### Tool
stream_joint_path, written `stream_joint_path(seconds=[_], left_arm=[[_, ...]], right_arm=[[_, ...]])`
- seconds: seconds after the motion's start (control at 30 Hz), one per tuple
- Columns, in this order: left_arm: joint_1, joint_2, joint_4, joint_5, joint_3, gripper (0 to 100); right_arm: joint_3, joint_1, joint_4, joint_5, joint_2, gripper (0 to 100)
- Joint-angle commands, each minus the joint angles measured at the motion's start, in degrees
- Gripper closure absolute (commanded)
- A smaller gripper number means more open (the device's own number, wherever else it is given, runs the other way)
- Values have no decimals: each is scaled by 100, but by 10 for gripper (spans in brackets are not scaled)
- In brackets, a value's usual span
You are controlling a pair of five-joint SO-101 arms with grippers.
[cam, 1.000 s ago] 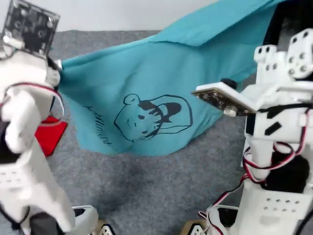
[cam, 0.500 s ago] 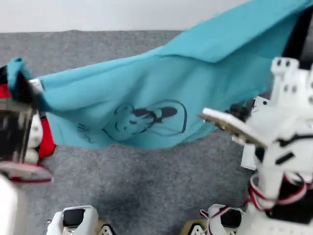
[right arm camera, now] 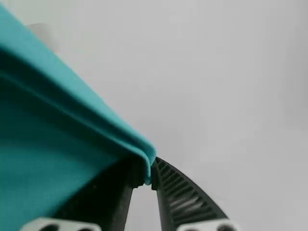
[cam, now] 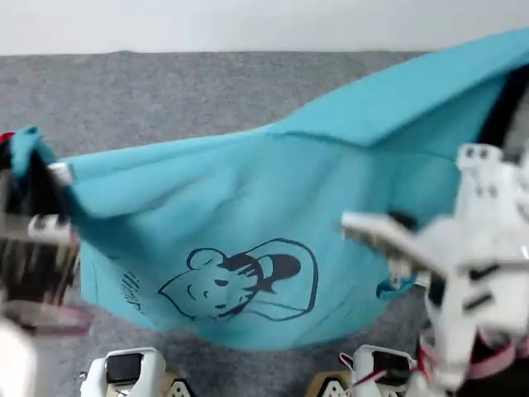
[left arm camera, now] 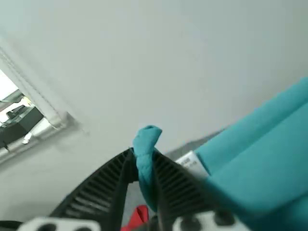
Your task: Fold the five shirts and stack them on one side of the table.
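A teal shirt (cam: 248,215) with a dark cartoon print hangs stretched in the air between both arms, above the grey table (cam: 165,91). My left gripper (left arm camera: 143,168) is shut on one corner of the teal shirt (left arm camera: 250,154), a tuft of cloth sticking out past its fingers. In the high view that corner sits at the left edge, by the left gripper (cam: 33,174). My right gripper (right arm camera: 147,175) is shut on the opposite edge of the teal shirt (right arm camera: 57,125), high at the right. A bit of a red shirt (left arm camera: 139,215) shows below the left gripper.
Grey felt covers the table up to a white wall (cam: 248,25) at the back. Both arm bases (cam: 132,372) stand at the near edge. The right arm's white body (cam: 471,273) rises at the right.
Both arms have drawn the teal shirt towards the near edge, and its printed part now hangs lower and closer. The left arm has swung out to the left edge.
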Motion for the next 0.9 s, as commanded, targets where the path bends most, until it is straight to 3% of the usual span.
stream_joint_path(seconds=[0.0, 0.2, 0.53, 0.7, 0.87], left_arm=[[-18, 642, -105, -62, 936, 995], [-35, 2022, -1477, -62, 2457, 995], [-44, 4580, -4009, -35, 2651, 995], [-26, 5424, -4659, -44, 1956, 995], [-35, 6356, -4659, -35, 409, 995]], right_arm=[[607, -259, 198, 387, 541, 988], [1758, -927, -66, 492, 1402, 988], [2004, -1059, -3776, 510, 3758, 989], [1073, -1033, -4980, 510, 5165, 989], [-607, -954, -5218, 519, 6492, 989]])
